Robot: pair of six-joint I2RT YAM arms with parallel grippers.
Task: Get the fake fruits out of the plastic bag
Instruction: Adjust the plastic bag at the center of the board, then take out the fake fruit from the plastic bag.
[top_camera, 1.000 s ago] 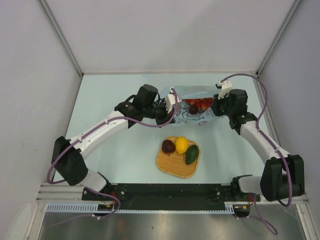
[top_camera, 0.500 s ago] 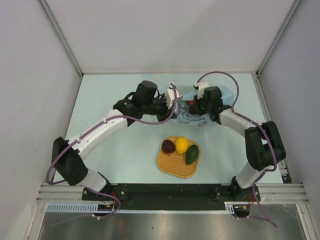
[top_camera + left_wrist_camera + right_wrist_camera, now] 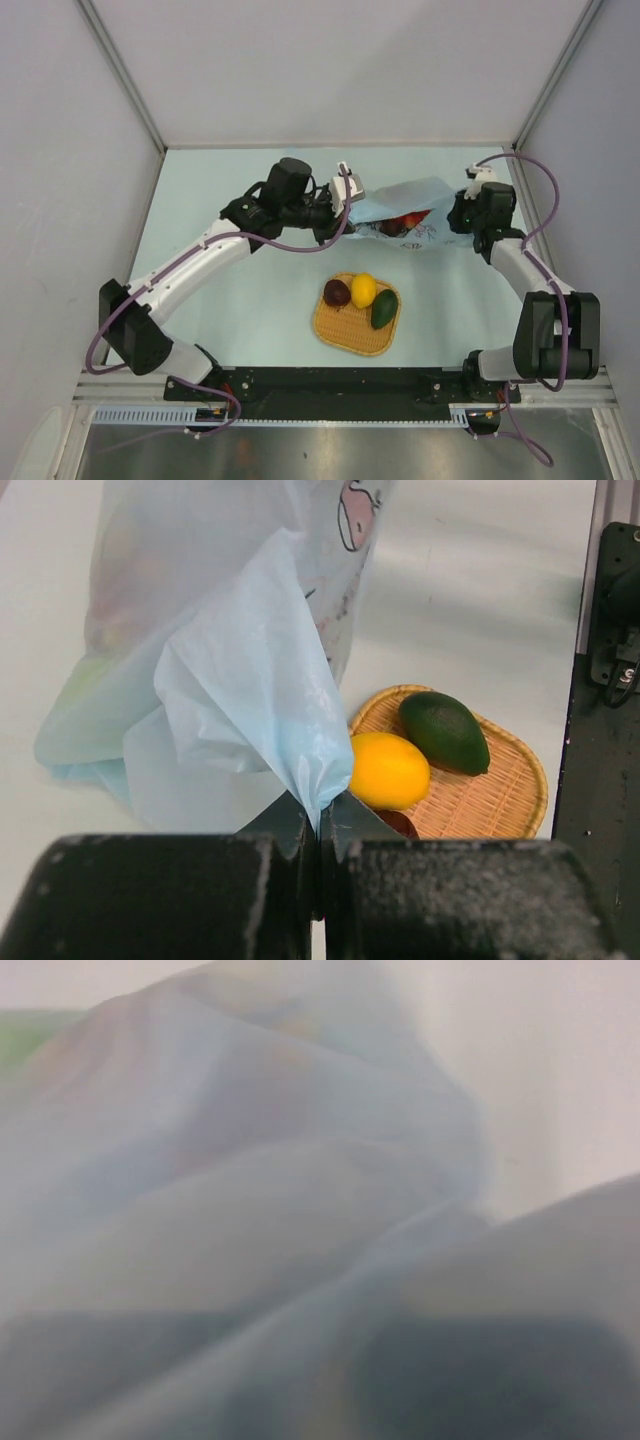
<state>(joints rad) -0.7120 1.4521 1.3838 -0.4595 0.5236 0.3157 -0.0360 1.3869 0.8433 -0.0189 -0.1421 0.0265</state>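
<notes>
Plastic bag (image 3: 405, 205): raised at 12 o'clock of the woven tray (image 3: 340, 337), slung between both arms. The tray carries avocado (image 3: 385, 309) at 3 o'clock, lemon (image 3: 364, 290) at 12 and plum (image 3: 337, 293) at 10. Left gripper (image 3: 318, 815): clamped on a pinch of film at the bag's 9 o'clock end. Right gripper (image 3: 460, 215): at the 3 o'clock end, veiled by film, so its grip cannot be told. Red fruits (image 3: 408, 220) show inside. Step, as judged: emptying the bag, which next calls for tipping it.

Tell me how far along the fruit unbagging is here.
Done: a lemon, an avocado and a dark plum lie on the woven tray. In hand: the left gripper is shut on a fold of the plastic bag; the right gripper is at its other end, grip unclear. Left: red fruits show inside the bag.
</notes>
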